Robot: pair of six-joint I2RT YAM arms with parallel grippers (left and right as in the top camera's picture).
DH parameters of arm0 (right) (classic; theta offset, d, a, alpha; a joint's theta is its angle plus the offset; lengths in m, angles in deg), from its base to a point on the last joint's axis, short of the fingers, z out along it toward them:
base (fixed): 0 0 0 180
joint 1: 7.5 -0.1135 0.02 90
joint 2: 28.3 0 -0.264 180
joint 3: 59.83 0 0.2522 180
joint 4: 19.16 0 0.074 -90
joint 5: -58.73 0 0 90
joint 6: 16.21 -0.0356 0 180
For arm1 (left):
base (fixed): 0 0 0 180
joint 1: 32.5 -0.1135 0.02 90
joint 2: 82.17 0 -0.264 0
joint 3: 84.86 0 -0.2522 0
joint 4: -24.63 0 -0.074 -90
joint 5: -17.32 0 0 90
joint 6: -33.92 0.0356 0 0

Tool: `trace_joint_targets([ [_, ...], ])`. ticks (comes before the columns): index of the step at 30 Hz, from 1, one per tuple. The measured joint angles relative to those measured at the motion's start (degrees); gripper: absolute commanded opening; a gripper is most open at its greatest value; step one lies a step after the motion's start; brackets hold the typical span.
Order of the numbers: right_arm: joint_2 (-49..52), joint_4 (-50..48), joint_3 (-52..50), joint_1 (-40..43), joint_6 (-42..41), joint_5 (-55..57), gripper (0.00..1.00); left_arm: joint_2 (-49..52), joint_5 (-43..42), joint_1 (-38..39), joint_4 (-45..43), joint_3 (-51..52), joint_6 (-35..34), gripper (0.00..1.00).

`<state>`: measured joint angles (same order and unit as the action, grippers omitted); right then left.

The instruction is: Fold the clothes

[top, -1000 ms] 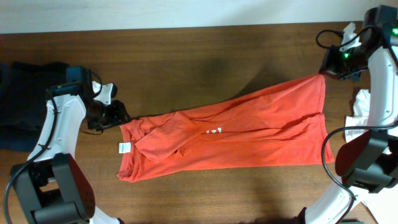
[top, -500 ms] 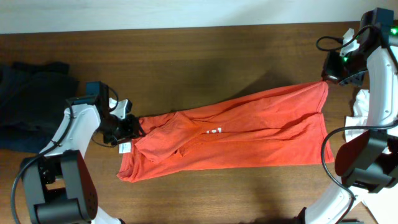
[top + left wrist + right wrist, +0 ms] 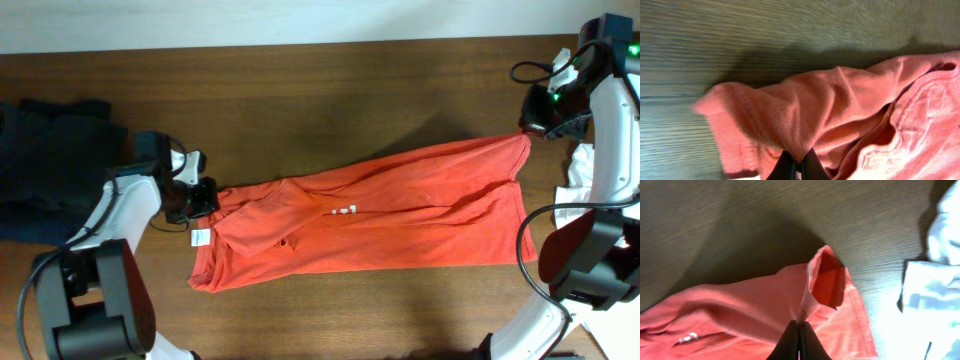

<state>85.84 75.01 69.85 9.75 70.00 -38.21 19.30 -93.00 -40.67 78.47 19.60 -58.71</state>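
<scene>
The brown wooden table point(image 3: 330, 90) carries an orange shirt point(image 3: 400, 215) spread across it, dark clothes point(image 3: 50, 160) at the left, white cloth point(image 3: 935, 300) at the right.

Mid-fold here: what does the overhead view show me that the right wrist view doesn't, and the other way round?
Only overhead: the whole orange shirt stretched between both arms, the left gripper shut on its opposite end, and dark clothes beside the left arm. Only right wrist: the right gripper close up, its fingers closed on a folded hem corner. Both: the shirt, the wooden table and a white cloth beside the right arm.
</scene>
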Motion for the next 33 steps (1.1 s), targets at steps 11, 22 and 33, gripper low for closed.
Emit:
trace_joint_targets([
  [11,0.0,3.41,-5.16,0.55,0.02,8.09,0.04,0.0,-0.9,-10.01,-1.64,-2.32,-3.06,0.04],
  [22,0.02,0.31,-22.84,0.81,0.17,9.44,0.04,0.0,-0.7,-10.03,2.21,-2.32,-3.98,0.67],
  [33,0.02,-2.36,-28.13,0.87,0.2,11.69,0.04,-0.35,-7.63,-9.97,10.27,-4.44,-2.78,0.71],
])
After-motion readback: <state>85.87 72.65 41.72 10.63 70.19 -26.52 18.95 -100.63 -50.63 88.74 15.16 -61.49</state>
